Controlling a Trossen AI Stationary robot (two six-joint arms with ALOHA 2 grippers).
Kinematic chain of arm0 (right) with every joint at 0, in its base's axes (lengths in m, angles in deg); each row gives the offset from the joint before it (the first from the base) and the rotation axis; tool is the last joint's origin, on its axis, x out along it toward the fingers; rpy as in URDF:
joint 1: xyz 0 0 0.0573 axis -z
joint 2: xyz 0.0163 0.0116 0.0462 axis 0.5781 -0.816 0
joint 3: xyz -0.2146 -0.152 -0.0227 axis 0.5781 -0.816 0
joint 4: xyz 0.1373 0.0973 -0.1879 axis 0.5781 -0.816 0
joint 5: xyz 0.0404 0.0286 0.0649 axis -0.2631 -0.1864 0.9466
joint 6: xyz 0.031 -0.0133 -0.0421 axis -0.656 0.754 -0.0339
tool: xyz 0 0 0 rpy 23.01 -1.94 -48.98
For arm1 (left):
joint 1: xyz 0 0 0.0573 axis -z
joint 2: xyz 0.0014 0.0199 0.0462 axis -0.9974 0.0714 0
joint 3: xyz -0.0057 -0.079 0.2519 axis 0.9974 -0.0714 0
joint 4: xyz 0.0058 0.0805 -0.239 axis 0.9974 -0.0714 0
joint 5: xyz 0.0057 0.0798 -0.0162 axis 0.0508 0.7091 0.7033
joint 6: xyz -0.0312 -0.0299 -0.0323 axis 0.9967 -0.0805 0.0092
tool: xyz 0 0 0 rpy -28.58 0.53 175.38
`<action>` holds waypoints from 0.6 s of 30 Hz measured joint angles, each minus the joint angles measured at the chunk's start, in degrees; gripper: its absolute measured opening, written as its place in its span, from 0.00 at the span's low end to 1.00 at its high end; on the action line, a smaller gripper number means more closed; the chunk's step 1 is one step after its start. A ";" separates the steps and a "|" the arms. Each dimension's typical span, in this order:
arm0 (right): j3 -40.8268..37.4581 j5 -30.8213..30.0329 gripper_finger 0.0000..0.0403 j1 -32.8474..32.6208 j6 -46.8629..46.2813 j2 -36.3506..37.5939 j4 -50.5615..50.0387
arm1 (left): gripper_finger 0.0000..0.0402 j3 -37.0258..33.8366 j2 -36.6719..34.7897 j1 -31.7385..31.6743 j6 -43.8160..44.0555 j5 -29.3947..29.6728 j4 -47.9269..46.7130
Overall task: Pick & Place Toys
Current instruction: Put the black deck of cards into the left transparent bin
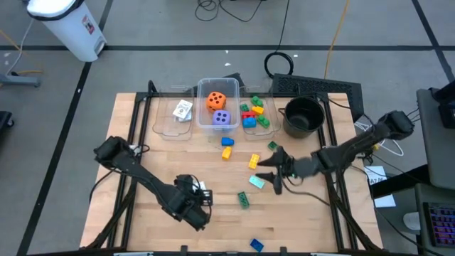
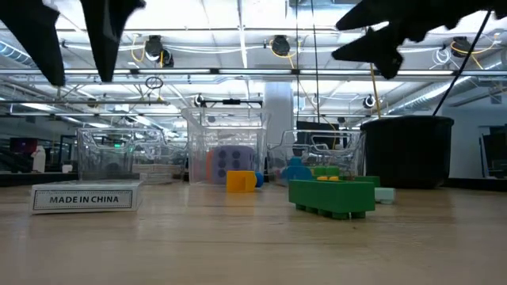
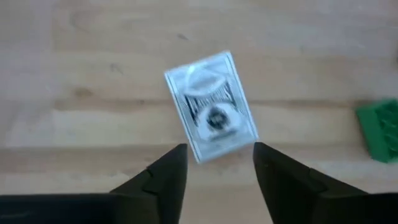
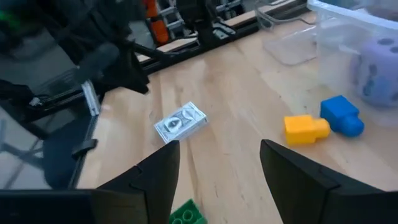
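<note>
A white card pack point(image 3: 211, 106) lies flat on the wooden table; it also shows in the low view point(image 2: 87, 197) and the right wrist view point(image 4: 180, 122). My left gripper point(image 3: 217, 168) is open just above and beside it, near the table's front point(image 1: 197, 200), touching nothing. My right gripper point(image 1: 274, 173) is open and empty above the table's right middle, near a mint brick point(image 1: 256, 182) and a yellow brick point(image 1: 254, 161). A green brick point(image 1: 244, 200) lies between the grippers. An orange die point(image 1: 217, 100) and a purple die point(image 1: 222, 119) sit in the middle bin.
Three clear bins point(image 1: 165, 121) stand in a row at the table's far side, one with cards point(image 1: 183, 110), one with bricks point(image 1: 254, 114). A black pot point(image 1: 303, 115) stands to their right. Loose blue point(image 1: 227, 142), yellow point(image 1: 227, 152), green point(image 1: 272, 145) and blue point(image 1: 257, 244) bricks lie about.
</note>
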 joint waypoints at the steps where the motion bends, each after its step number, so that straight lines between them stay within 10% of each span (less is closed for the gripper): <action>1: 0.00 2.80 0.52 2.26 0.39 0.41 -0.10 | 0.50 -0.52 0.02 -0.41 -0.54 -0.02 -0.27; 18: 0.00 26.57 0.43 31.94 13.74 6.18 -1.84 | 0.95 -4.16 0.02 -5.98 -3.74 -8.54 3.41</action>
